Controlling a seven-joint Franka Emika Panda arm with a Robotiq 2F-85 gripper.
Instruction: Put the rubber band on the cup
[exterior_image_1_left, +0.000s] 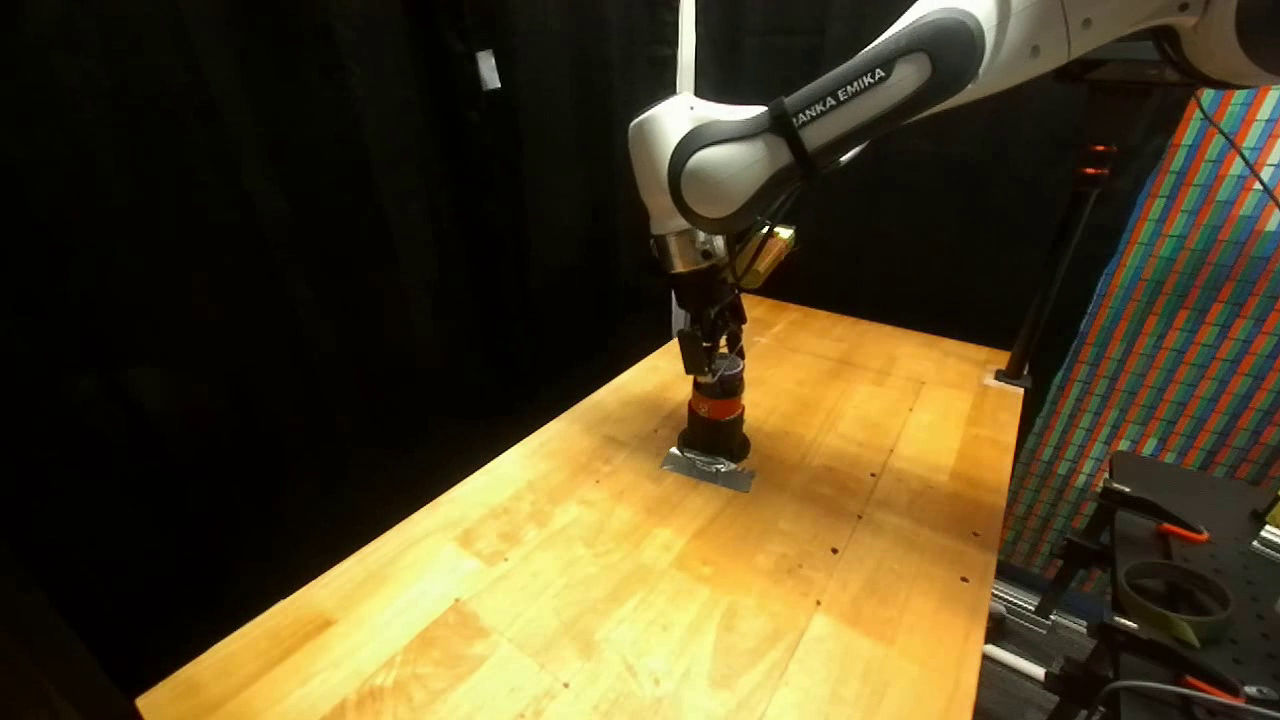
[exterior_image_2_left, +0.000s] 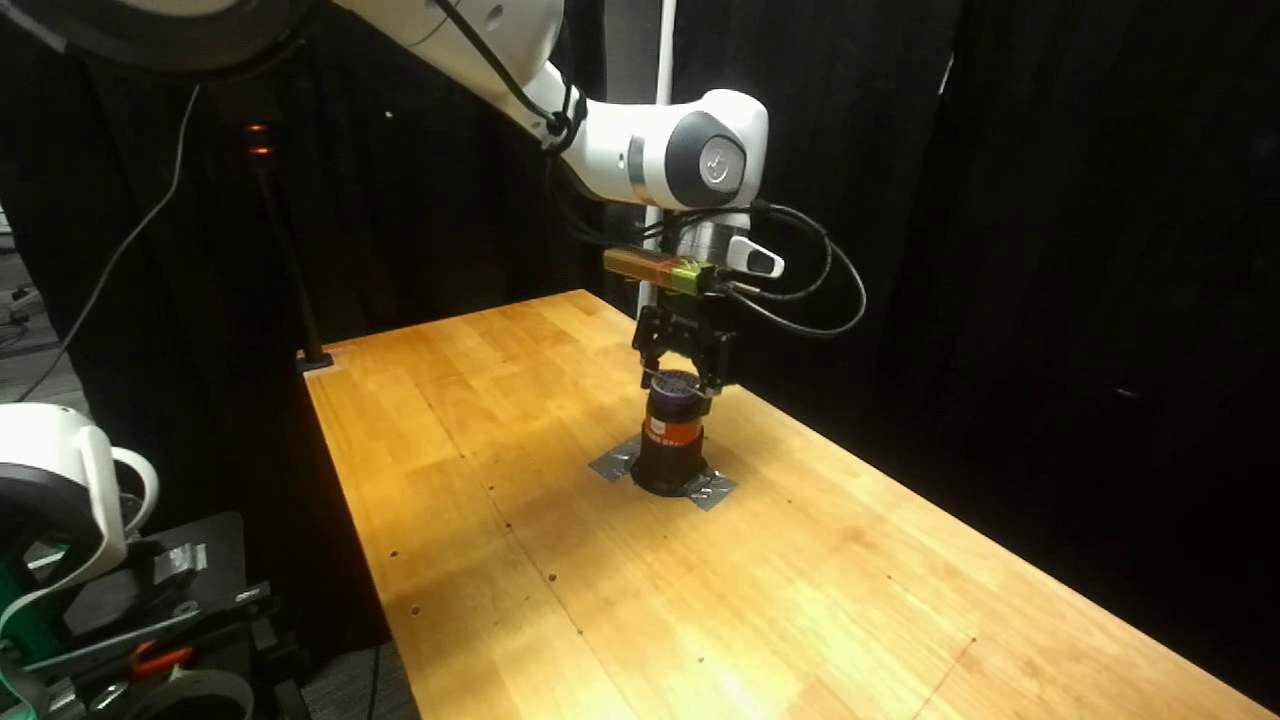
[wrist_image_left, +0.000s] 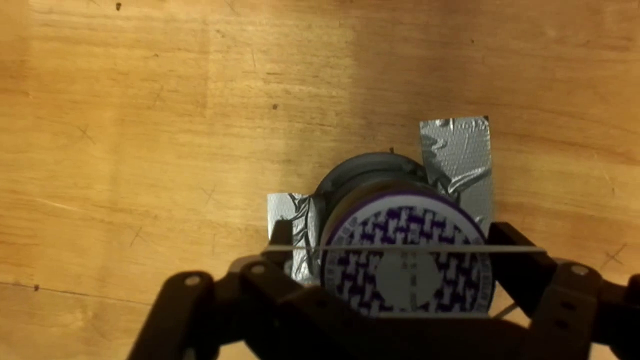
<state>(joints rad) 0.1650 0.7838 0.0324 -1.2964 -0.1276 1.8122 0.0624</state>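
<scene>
Silver tape (wrist_image_left: 457, 165) lies at the foot of the orange-red cup (exterior_image_2_left: 672, 432), which stands upright just beneath my gripper (wrist_image_left: 392, 245). I have the fingers (wrist_image_left: 520, 272) spread wide, one each side of the cup's top, with the rubber band (wrist_image_left: 350, 248) stretched between them; they pinch nothing that I can see, and I can't tell whether either touches the cup. Picking up and stretching look done to me. Placing isn't: in my wrist view a strand crosses over the cup's top, inside the rim, while the return strand shows only in part, close against the gripper. What's left, I judge, is easing the loop outside that rim, lowering it around the cup and drawing the fingers out.
</scene>
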